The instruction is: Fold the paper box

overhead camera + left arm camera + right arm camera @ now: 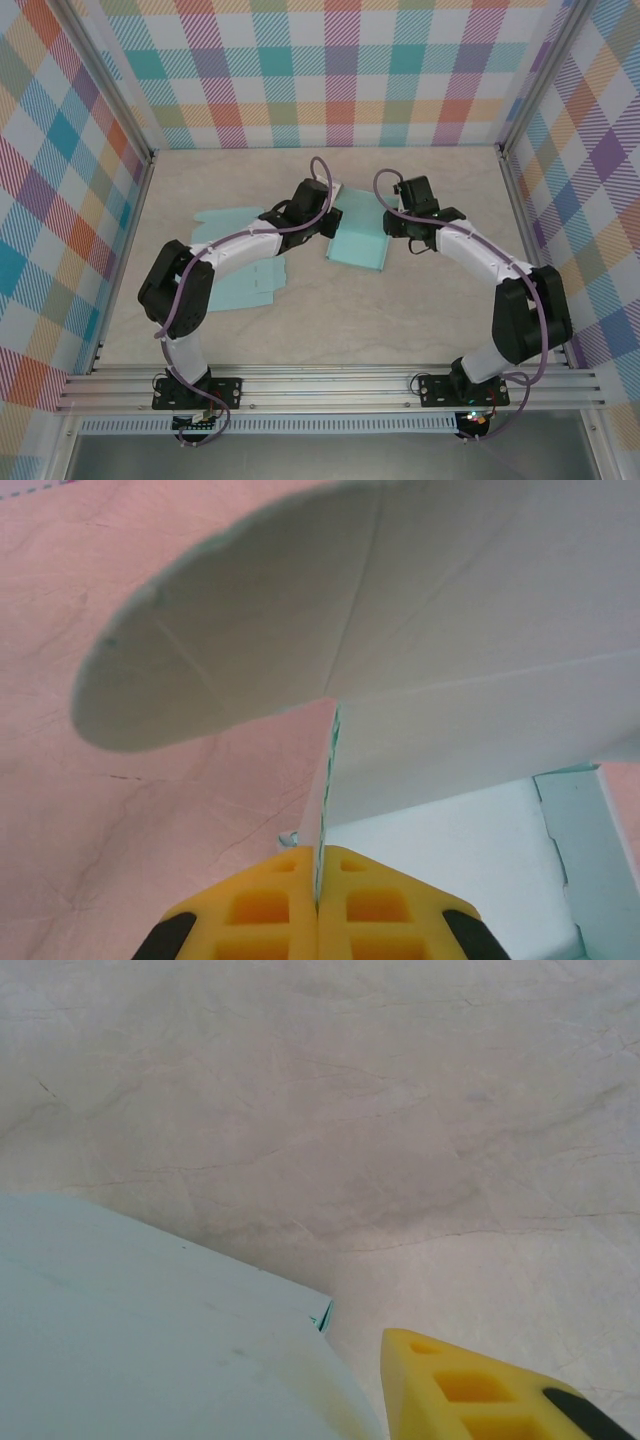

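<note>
The paper box [357,240] is pale teal and lies partly formed in the middle of the table. My left gripper [327,218] is at the box's far left corner. In the left wrist view its yellow fingers [270,910] are shut on the thin edge of an upright box panel [470,740], and a rounded flap [230,650] curves above it. My right gripper [393,227] is at the box's right side. In the right wrist view one yellow finger [480,1390] stands a little apart from the box wall [140,1330]. That wall hides the other finger.
Two flat teal paper blanks lie to the left, one [232,218] behind the left arm and one [250,287] under it. Checked walls with metal rails [130,250] close in the table on three sides. Bare tabletop [340,320] lies in front of the box.
</note>
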